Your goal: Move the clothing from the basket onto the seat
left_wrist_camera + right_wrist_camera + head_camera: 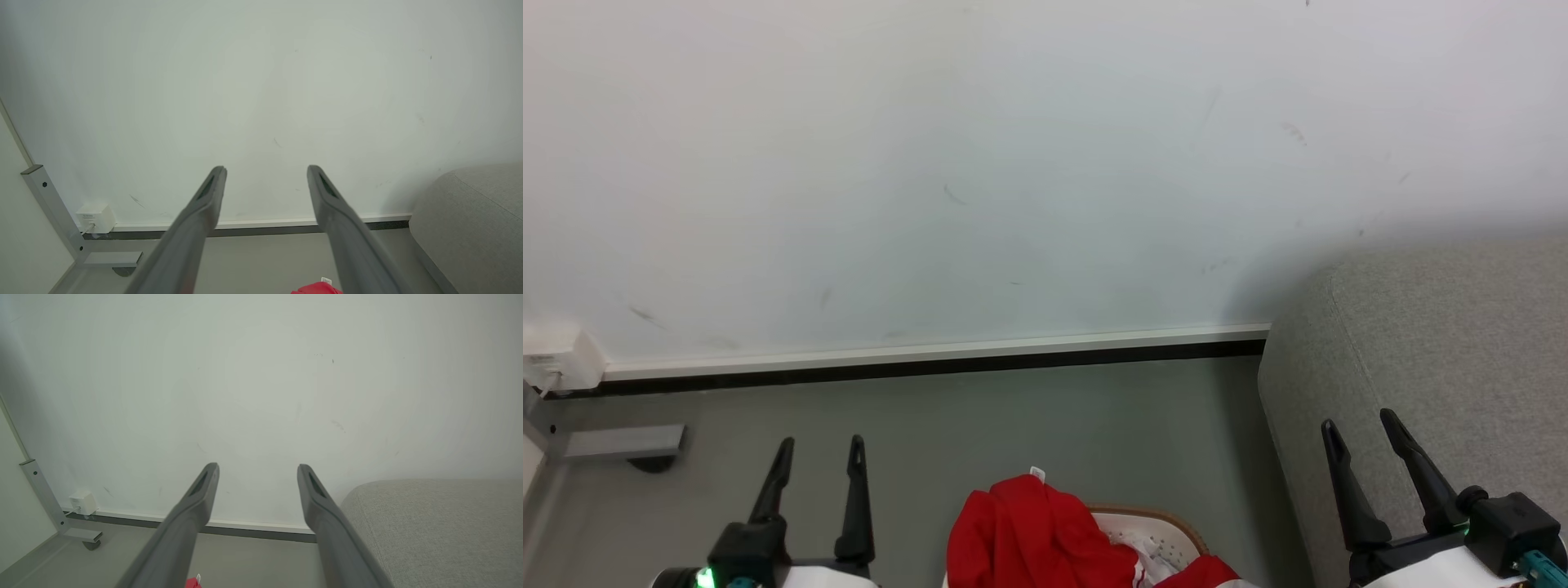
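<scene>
red clothing [1037, 531], white basket [1152, 527], grey seat [1437, 343]

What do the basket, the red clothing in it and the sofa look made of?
Basket: seemingly white plastic, smooth, with small punched holes; its tan rim looks woven. Red clothing: soft matte fabric, bunched into folds. Sofa: light-grey upholstery fabric, with a visible coarse weave and a stitched seam.
</scene>
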